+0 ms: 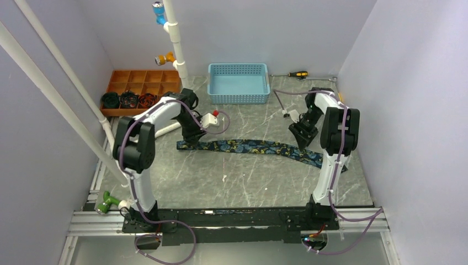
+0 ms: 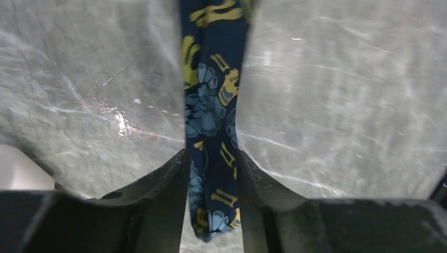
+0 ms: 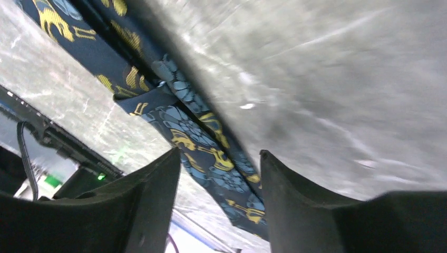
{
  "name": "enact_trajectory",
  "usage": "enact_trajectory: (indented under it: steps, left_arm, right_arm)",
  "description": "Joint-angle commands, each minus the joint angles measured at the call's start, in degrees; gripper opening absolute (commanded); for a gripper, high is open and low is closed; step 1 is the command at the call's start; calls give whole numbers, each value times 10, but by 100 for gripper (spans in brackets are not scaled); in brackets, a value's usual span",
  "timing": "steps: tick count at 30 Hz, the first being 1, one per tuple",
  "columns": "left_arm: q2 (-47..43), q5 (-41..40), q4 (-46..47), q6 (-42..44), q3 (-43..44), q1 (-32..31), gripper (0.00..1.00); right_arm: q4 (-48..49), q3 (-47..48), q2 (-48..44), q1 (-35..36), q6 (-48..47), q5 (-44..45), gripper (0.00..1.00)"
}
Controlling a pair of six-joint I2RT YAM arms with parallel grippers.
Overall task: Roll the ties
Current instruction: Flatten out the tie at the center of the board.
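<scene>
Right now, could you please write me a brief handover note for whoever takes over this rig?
Left end effector: jaws slightly apart astride the tie at its narrow end; I cannot confirm a pinch.
Right end effector: open over the wider part, holding nothing.
The tie lies flat, stretched across the table.
Done: three ties rolled, in the wooden tray.
Left: roll the tie.
</scene>
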Motion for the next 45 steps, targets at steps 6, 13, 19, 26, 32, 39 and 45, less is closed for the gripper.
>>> enact_trajectory:
  steps: [6,13,19,26,32,39,45]
  left_arm:
    - [-47,-44,143,-84,-23,0,66]
    - [-188,17,306,-190,-93,1,82]
    - [-234,68,478,-291,-180,-2,99]
    - [-140,84,349,-205,-137,-14,99]
    - [-113,40,313,-153,-153,-83,99]
    - [-33,-20,313,-120,-104,-161,99]
    - [8,-44,316,-121,-72,-169,98]
  right_arm:
    - [-81,139,-62,-8,-38,-11,81]
    - [-44,17,-172,-14,-42,-22,96]
    - [70,-91,-248,-19,-11,-59,100]
    - [14,-102,-175,-86,-51,-12,99]
    - [64,-179,-189,-100,-54,64,87]
    - [130,-186,-128,-119,-58,131,68]
    - [180,-101,-38,-134,-77,179,55]
